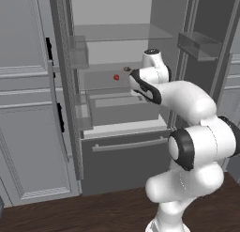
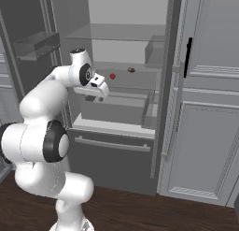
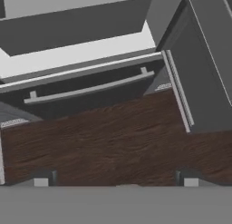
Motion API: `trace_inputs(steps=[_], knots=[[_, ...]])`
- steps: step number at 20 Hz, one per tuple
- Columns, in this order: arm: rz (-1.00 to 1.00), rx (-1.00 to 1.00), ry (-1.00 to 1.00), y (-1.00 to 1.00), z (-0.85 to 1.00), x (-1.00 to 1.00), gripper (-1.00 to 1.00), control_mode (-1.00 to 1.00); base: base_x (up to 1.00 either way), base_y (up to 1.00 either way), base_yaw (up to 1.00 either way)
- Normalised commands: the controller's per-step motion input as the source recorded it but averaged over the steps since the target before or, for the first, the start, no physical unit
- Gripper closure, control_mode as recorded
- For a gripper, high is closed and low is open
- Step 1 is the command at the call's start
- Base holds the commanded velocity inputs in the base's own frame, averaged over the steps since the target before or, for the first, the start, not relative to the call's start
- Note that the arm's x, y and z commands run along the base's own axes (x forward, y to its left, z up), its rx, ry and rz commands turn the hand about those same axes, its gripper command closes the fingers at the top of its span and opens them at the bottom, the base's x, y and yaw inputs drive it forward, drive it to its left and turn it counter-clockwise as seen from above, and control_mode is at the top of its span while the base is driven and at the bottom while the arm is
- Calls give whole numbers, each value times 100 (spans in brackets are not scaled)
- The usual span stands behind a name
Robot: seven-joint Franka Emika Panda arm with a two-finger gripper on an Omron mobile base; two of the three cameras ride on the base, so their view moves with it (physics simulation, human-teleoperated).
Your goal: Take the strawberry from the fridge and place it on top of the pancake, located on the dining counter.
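Observation:
The fridge (image 1: 123, 157) stands with both upper doors swung open, showing pale grey shelves. The strawberry (image 1: 116, 77) is a tiny red fruit on a middle shelf, also seen in the right base view (image 2: 112, 76). My gripper (image 2: 94, 98) hangs in front of that shelf, slightly below the strawberry and on its arm side, pointing down and apart from the fruit. In the hand view the fingertips (image 3: 41, 181) stand wide apart; the gripper (image 3: 115, 182) is open and holds nothing. It looks down at the fridge's bottom drawer (image 3: 86, 89). The pancake and the dining counter are out of view.
A small brown item (image 1: 126, 68) lies on the same shelf, behind the strawberry. The open doors carry bins (image 1: 199, 44) on both sides. Light grey panelled cabinets (image 2: 205, 132) flank the fridge. Dark wooden floor (image 3: 113, 141) lies below the drawer.

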Motion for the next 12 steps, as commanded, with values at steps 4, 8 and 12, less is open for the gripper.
trace_inputs(steps=[4,8,12], knots=[[19,2,-3,0,0,-100,-100,-100,0,0,0],[16,-1,0,0,0,-100,-100,-100,0,0,0],[10,0,0,0,-15,-99,-100,-100,0,0,0]])
